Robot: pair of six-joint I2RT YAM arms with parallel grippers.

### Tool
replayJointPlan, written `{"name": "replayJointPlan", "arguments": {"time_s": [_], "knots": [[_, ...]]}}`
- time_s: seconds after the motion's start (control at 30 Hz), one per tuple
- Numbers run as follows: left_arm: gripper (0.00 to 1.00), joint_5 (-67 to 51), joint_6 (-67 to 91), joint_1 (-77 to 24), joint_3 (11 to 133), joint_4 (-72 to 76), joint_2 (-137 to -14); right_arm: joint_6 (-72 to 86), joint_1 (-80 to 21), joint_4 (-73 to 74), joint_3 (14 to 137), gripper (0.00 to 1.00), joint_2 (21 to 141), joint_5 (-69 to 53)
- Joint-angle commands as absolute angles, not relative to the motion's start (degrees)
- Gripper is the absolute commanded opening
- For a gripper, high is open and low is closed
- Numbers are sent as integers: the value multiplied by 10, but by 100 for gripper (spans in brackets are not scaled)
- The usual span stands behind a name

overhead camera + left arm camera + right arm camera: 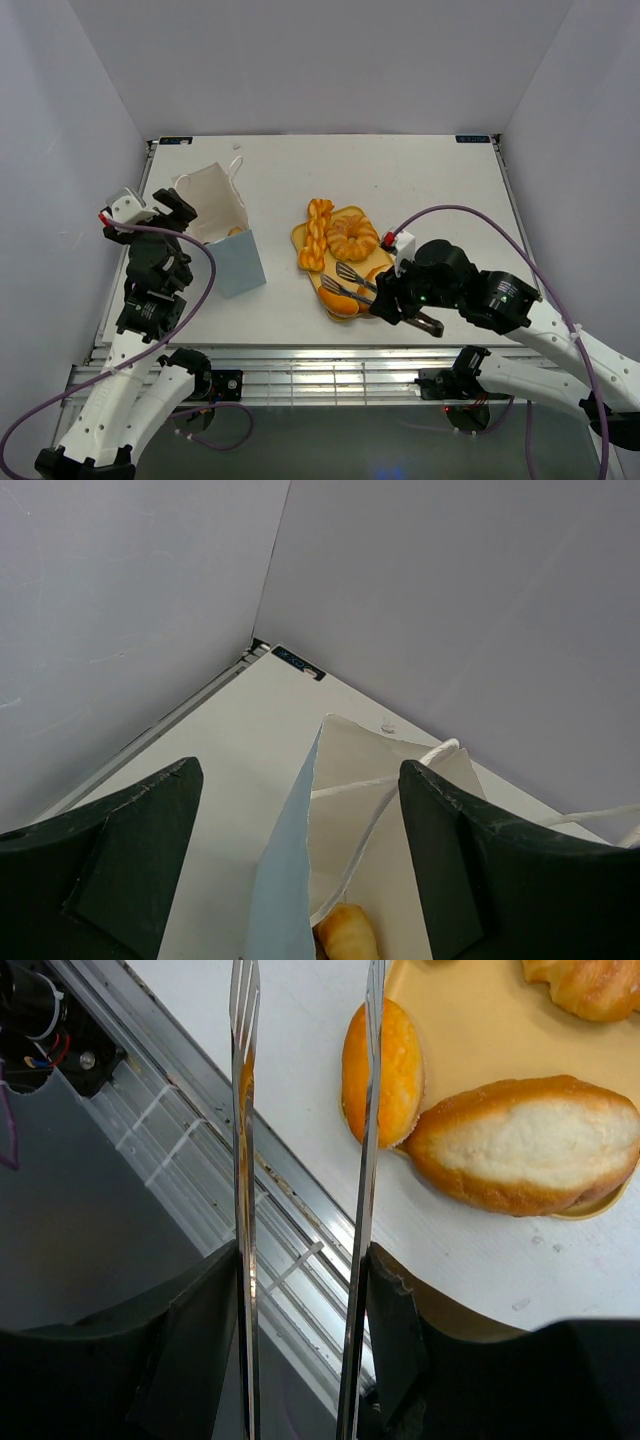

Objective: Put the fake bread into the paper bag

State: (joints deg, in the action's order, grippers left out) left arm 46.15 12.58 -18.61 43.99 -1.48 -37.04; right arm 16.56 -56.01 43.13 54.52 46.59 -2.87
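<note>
The paper bag (pixel 225 235) stands open at the left, with golden pastry (pixel 345 930) inside it. My left gripper (pixel 176 213) is open, its jaws either side of the bag's rim (pixel 300 810). The yellow tray (pixel 300 238) holds a braided twist (pixel 318 232), a ring doughnut (pixel 352 237) and oval rolls (pixel 340 297). My right gripper (pixel 398 300) holds metal tongs (pixel 350 280). The tong arms (pixel 243 1110) are spread apart, their tips at an orange roll (pixel 383 1058). A white-topped roll (pixel 530 1145) lies beside it.
The tray's front edge (pixel 470 1020) lies close to the table's near edge, where a metal rail (pixel 290 1220) runs. White walls enclose the table on three sides. The bag's cord handles (pixel 430 755) hang over its opening.
</note>
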Motion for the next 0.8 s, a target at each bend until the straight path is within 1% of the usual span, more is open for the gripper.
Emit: {"name": "replayJointPlan", "arguments": {"time_s": [0.0,0.37,0.77], "knots": [[89,451,129,-189,454,-22,-374,177,-563,471,550,56,451,-17],[89,446,130,-190,456,-24,-375,179,-563,527,529,57,427,-11],[89,440,132,-191,458,-26,-378,175,-563,505,473,58,437,-18]]}}
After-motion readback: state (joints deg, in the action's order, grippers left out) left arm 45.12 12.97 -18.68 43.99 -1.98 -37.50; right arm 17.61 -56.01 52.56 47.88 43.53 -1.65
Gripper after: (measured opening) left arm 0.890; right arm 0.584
